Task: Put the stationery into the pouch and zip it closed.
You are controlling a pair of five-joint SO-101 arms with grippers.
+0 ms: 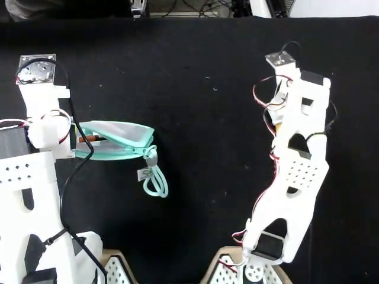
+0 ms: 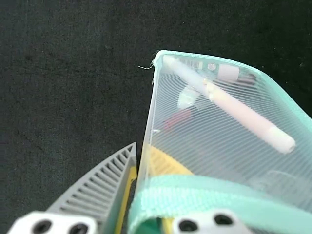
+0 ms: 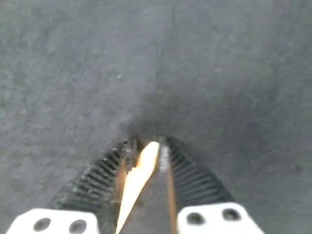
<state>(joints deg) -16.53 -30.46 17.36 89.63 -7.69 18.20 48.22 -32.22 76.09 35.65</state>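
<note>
The mint-edged translucent pouch (image 1: 118, 141) hangs above the black table at the left, its zip slider (image 1: 151, 155) at the right end with a mint loop strap (image 1: 156, 181) trailing off it. My left gripper (image 1: 78, 142) is shut on the pouch's left end. In the left wrist view the pouch (image 2: 219, 141) holds a long white pen (image 2: 243, 117), a red item (image 2: 178, 118) and other small pieces behind its ribbed wall, and the left gripper (image 2: 141, 165) clamps its edge. My right gripper (image 3: 146, 144) is closing on a small yellow item at the table, far right of the pouch (image 1: 276, 127).
Black cloth (image 1: 207, 89) covers the whole table. The two arm bases (image 1: 118, 269) stand at the near edge. Cables and equipment line the far edge (image 1: 195, 7). Open cloth lies between the pouch and the right arm.
</note>
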